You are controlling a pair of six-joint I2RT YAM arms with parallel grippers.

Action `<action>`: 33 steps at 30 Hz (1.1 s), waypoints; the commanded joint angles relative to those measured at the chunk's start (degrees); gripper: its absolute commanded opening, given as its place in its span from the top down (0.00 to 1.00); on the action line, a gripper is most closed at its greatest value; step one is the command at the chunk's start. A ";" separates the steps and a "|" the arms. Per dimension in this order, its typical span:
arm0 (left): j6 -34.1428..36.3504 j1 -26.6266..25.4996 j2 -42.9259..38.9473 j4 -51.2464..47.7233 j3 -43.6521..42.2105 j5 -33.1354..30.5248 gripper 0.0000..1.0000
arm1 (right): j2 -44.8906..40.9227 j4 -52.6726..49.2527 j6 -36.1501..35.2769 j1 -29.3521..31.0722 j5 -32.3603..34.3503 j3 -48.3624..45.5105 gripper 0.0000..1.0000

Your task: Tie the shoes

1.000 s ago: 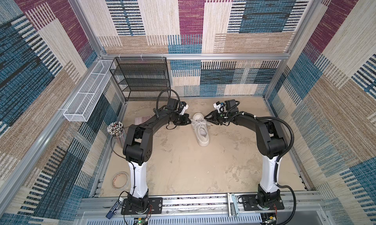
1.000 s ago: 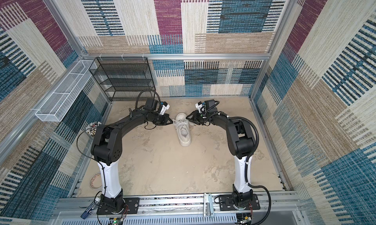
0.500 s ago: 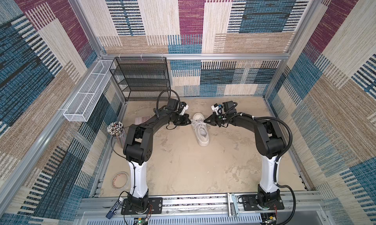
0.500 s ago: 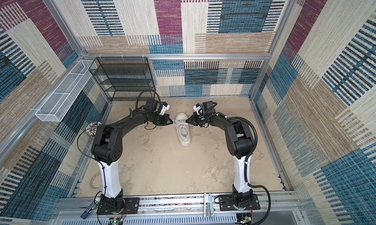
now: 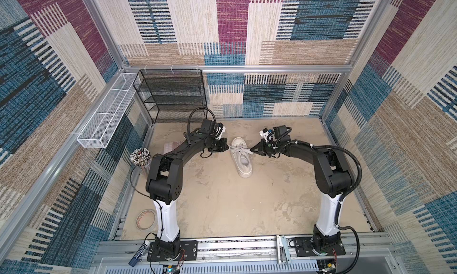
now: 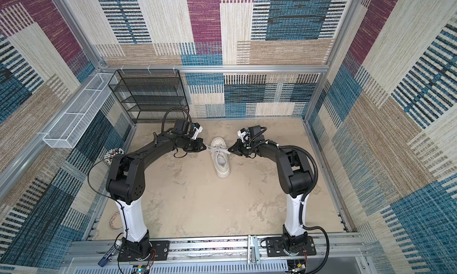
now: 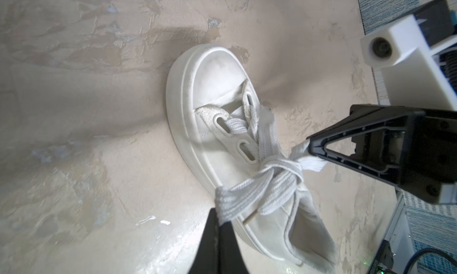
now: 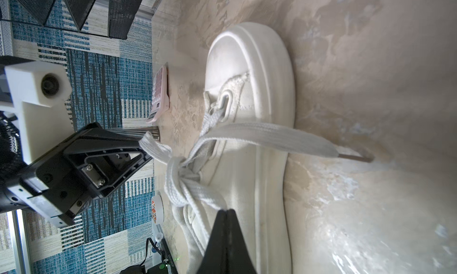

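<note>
inspecting a tie at the cinching step, by judgement: found a crossed knot (image 7: 269, 168) already formed atop the shoe (image 5: 243, 163), with the laces (image 6: 217, 151) drawn out to either side. found the left tool (image 7: 218, 219) pinched shut on a flat doubled band of lace, seemingly a bow loop, at 9 o'clock of the knot in both top views. found the right tool (image 8: 226, 212) closed on a lace strand at 3 o'clock of the knot. confirmed each grip from the opposite wrist view: lace entering closed tips, no gap between the jaws. noted one free lace end (image 8: 272, 136) draped loose over the shoe's side, aglet (image 8: 356, 157) out over the counter (image 5: 222, 198).

located the shoe upright on its sole on the counter, toward 12 o'clock of the counter's middle, toe pointing about 12 o'clock, heel about 6 o'clock. placed it between the two tools, neither tool touching the upper, contact through the laces only.

judged the knot not yet snug. judged the next move to call for an even pull apart, left toward 9 o'clock and right toward 3 o'clock, kept low and level to avoid tipping or dragging the shoe. advise guarding against a loop slipping through the knot. cannot tell a full loop from a single end in the right tool's grip.
</note>
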 commanded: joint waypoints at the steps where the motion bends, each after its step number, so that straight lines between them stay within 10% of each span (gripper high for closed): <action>1: 0.44 0.10 -1.21 0.40 -0.48 -4.29 1.00 | -0.53 1.66 0.79 0.04 0.72 -0.18 1.00; 6: 2.78 0.08 0.45 -2.40 1.40 -1.19 1.00 | -0.07 2.23 0.96 0.10 -0.33 0.22 1.00; 10: 2.16 0.10 0.91 -2.33 1.53 1.70 0.63 | 0.65 2.65 1.18 0.14 -1.16 0.68 1.00; 18: -2.18 0.38 -1.95 5.78 -5.69 4.94 0.54 | 1.34 2.42 0.92 0.11 -1.40 1.05 1.00; 28: -6.25 0.38 0.79 12.32 -5.31 8.10 0.64 | 1.58 1.89 0.53 0.08 -1.65 1.26 1.00; 33: -3.30 0.46 -0.31 7.84 -4.00 3.33 1.00 | 1.71 1.75 0.46 0.12 -1.65 1.56 1.00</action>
